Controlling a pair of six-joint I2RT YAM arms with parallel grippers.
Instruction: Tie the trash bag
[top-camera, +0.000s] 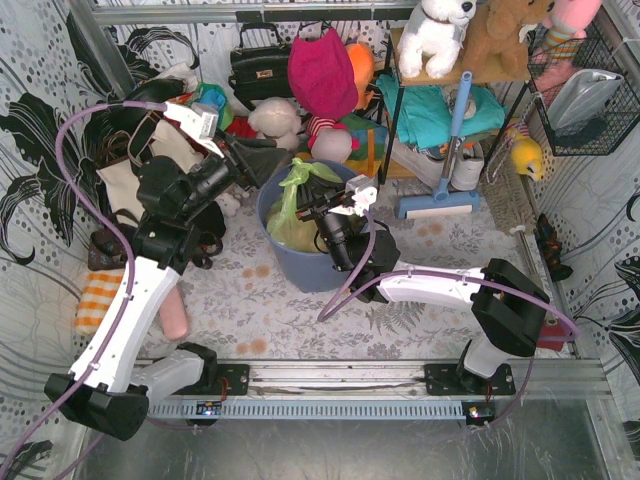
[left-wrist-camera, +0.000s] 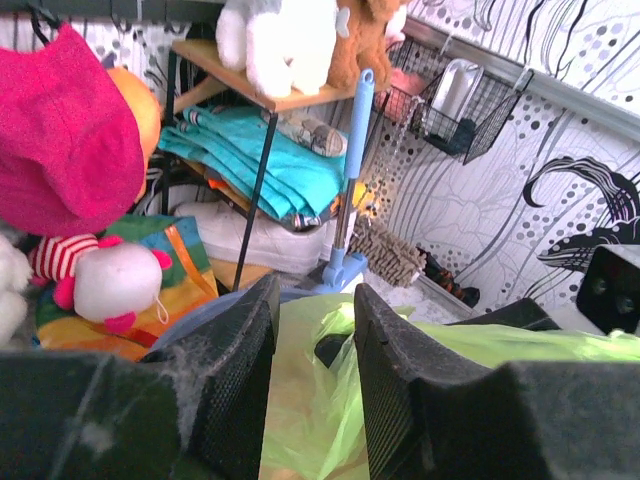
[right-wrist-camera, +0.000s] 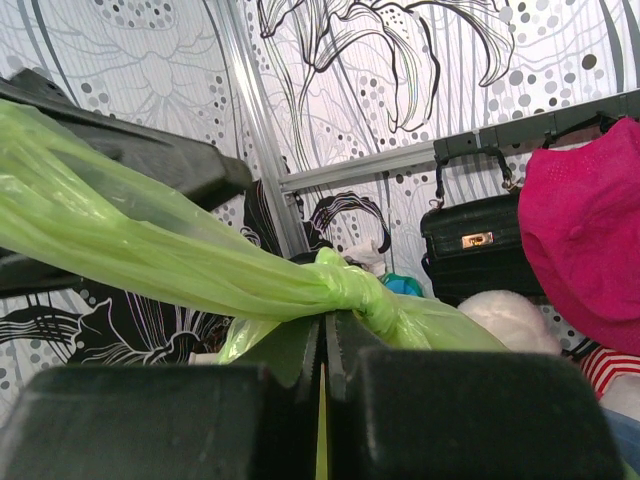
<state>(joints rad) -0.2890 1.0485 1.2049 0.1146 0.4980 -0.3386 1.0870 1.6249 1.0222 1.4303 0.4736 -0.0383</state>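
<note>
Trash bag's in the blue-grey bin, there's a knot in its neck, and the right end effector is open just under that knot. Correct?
Not quite: the right end effector is shut, pinching a sliver of the trash bag just under the knot, as the right wrist view shows. The rest stands: the bag sits in the blue-grey bin with its neck knotted.

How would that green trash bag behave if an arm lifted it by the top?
Probably floppy: the trash bag is thin film, wrinkled and bunched into a knot. Likely light for its size, seemingly holding crumpled paper. Possibly slippery; the right gripper pinches it fully shut.
</note>
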